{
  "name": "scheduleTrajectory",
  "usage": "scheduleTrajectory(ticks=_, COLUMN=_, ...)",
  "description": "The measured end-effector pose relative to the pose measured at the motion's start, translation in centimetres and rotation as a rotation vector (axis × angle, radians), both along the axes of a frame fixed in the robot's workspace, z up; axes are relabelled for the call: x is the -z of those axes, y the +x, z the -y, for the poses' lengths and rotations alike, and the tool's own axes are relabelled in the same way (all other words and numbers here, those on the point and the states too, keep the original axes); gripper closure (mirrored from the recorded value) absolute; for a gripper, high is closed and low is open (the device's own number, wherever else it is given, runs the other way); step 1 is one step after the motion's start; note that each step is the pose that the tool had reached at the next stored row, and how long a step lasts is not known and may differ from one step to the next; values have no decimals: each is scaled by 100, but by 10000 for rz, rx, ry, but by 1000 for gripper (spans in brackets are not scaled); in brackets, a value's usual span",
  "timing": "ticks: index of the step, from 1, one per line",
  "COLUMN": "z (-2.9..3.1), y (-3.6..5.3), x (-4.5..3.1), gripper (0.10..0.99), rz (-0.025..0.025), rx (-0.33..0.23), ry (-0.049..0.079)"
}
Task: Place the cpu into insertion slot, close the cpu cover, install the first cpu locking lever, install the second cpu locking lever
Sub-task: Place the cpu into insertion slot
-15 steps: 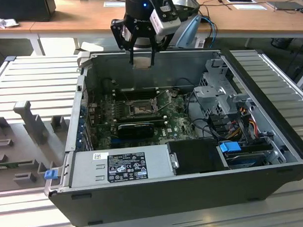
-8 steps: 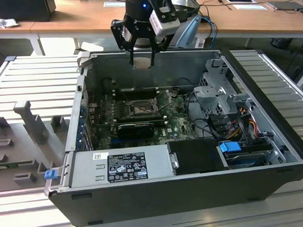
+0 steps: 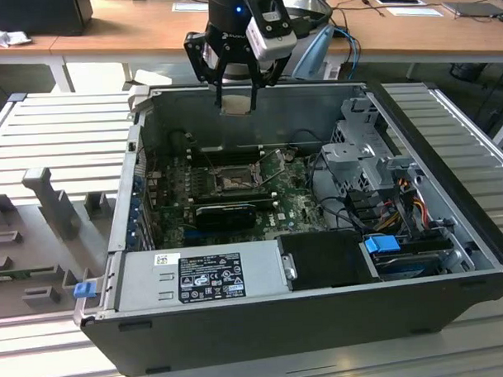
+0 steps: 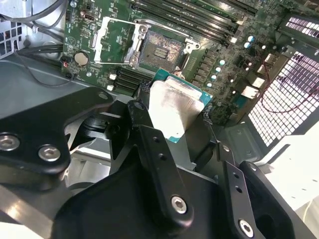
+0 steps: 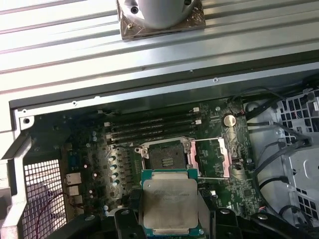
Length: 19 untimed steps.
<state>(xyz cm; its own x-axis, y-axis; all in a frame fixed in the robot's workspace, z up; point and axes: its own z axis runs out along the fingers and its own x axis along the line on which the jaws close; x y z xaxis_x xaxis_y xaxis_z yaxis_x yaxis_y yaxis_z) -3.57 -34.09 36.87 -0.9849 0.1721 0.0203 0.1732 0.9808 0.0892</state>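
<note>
We are gripping the cpu (image 5: 169,201), a small flat square chip with a pale silvery lid and a thin green border, between the black fingers of the gripper (image 3: 235,105). The jaws are pressing on two opposite edges of the chip, which is hanging level in the air and touching nothing else.

In the exterior view we are hovering over the far wall of the open dark grey computer case (image 3: 322,322), which is lying on its side on the ribbed grey metal tabletop (image 3: 59,129). The chip is sitting well above the green circuit board (image 3: 173,179) on the case floor.

The insertion slot (image 5: 168,155), a square dark socket with a silver metal rim, is lying bare on that board, just beside the long black ribbed memory slots (image 5: 152,127) that are running along the board's edge nearest the case wall.

The cpu cover (image 5: 213,158), a thin silver-grey metal frame with a square window, is standing swung open off the socket, on the side toward the round silver coin cell (image 5: 229,119). We cannot tell how steeply it is tilting. A long black card (image 3: 226,214) is lying past the socket, toward the grey labelled power supply box (image 3: 201,273) along the case's near edge.
</note>
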Motion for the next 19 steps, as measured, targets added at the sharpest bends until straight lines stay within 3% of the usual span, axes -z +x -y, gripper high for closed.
scheduleTrajectory(ticks=19, z=0, y=0, x=5, gripper=557, rz=0, rx=504, ry=-1)
